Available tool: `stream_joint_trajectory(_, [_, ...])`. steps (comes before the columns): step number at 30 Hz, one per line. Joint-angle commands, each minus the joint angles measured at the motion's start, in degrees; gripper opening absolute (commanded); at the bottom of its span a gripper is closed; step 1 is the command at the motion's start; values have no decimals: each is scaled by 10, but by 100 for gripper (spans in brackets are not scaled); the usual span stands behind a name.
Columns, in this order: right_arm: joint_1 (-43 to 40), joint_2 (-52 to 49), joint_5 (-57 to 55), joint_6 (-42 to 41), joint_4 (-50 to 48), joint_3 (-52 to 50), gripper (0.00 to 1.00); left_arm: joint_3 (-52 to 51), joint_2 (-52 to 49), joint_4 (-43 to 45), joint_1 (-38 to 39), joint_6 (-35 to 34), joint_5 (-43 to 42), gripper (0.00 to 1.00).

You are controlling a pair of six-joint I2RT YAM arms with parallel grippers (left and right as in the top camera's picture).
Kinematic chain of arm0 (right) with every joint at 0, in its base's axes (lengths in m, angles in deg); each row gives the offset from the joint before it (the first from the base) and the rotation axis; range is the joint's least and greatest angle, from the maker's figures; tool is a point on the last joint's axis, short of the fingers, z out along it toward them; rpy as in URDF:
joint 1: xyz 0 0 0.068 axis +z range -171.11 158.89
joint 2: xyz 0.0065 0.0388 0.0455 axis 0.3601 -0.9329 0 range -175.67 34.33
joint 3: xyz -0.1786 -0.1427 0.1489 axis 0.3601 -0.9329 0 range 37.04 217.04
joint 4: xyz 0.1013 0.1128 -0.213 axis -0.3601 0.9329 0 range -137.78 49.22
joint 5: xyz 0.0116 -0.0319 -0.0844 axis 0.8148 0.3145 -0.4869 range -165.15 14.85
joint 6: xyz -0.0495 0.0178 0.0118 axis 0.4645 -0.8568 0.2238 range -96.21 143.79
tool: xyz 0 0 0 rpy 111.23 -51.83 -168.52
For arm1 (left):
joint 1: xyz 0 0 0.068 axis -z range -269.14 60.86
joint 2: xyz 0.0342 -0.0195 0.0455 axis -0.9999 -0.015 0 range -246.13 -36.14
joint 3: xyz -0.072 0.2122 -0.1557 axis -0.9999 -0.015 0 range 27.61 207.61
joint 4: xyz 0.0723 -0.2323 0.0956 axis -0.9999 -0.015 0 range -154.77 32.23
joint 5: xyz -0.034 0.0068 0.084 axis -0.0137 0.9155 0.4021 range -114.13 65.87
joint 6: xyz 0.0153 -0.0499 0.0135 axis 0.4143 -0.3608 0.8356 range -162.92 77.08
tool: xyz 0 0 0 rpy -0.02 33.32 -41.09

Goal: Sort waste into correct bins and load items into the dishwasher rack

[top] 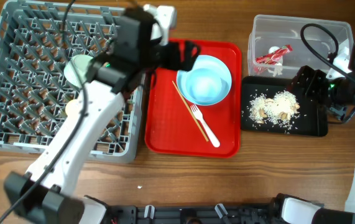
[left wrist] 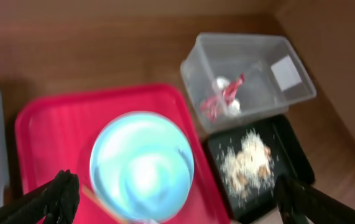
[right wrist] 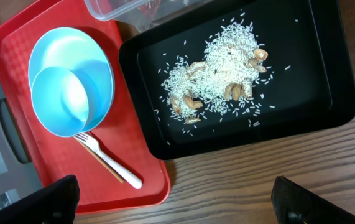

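Bowl (top: pixel 207 79): on red tray (top: pixel 165 124), just under left gripper (top: pixel 185 55), fingers (left wrist: pixel 62 198) spread wide, holding nothing.
Rice (top: pixel 273 106): in black tray (top: pixel 311 126), just beside right gripper (top: pixel 308 84), its fingers (right wrist: pixel 59 200) also wide apart.
Wrapper (top: pixel 273 55): inside clear tub (top: pixel 301 23).

Crumpled red-and-white wrapper (top: pixel 273 55) lies in the clear tub (top: pixel 265 28), rice scraps (top: pixel 275 106) heaped in the black tray (top: pixel 309 126).

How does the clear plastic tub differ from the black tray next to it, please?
The clear plastic tub is see-through and deep-walled; the black tray is opaque and shallow. The tub holds a crumpled red-and-white wrapper, while the tray holds rice scraps. Both are rectangular, of similar footprint, and sit beside the red tray.
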Motion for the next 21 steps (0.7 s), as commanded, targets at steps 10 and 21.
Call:
stream_joint_trajectory(10, [-1, 9, 5, 6, 1, 8, 100, 52, -227, 26, 139, -6, 152, 100])
stream_joint_trajectory(21, [-1, 9, 5, 8, 1, 8, 100, 52, -329, 29, 165, -6, 152, 89])
